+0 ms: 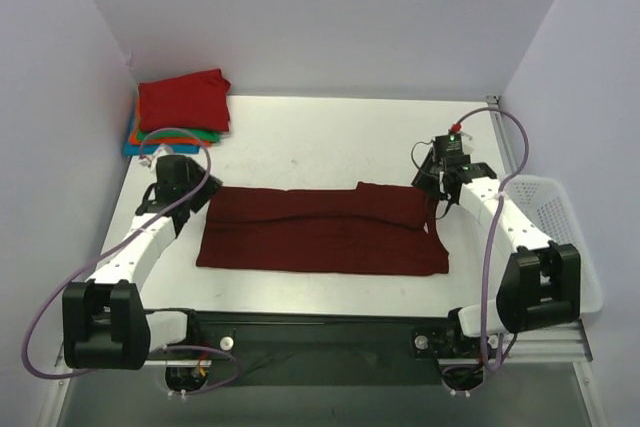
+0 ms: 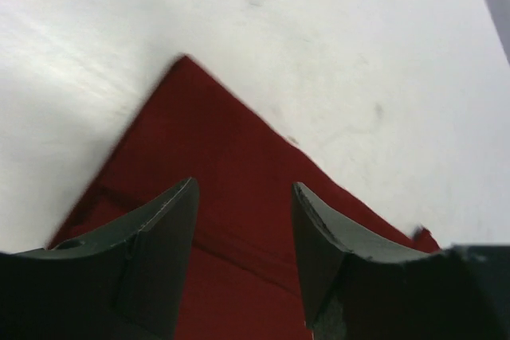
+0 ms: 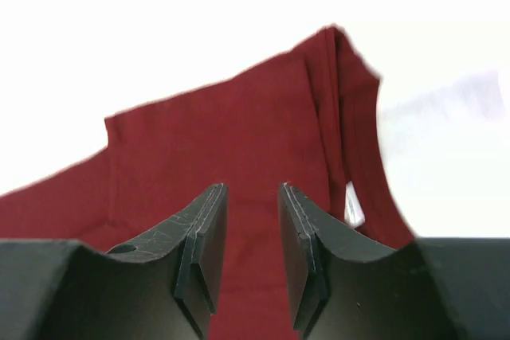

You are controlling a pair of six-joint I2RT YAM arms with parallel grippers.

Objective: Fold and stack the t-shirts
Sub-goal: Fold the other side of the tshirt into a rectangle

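Both arms stretch forward in the top view, left gripper [image 1: 182, 187] and right gripper [image 1: 441, 185] at opposite ends of the dark maroon cloth t-shirt [image 1: 320, 232], a flat band lying between them. From the left wrist, wide-open empty jaws hover over its corner. From the right wrist, narrowly parted empty jaws hang above the collar end; the cloth looks light and limp, best pinched at the corners.

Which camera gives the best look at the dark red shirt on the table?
The top external view: it shows the whole maroon shirt, laid out as a long folded band. The left wrist view shows only one corner; the right wrist view shows only its collar end with a white label.
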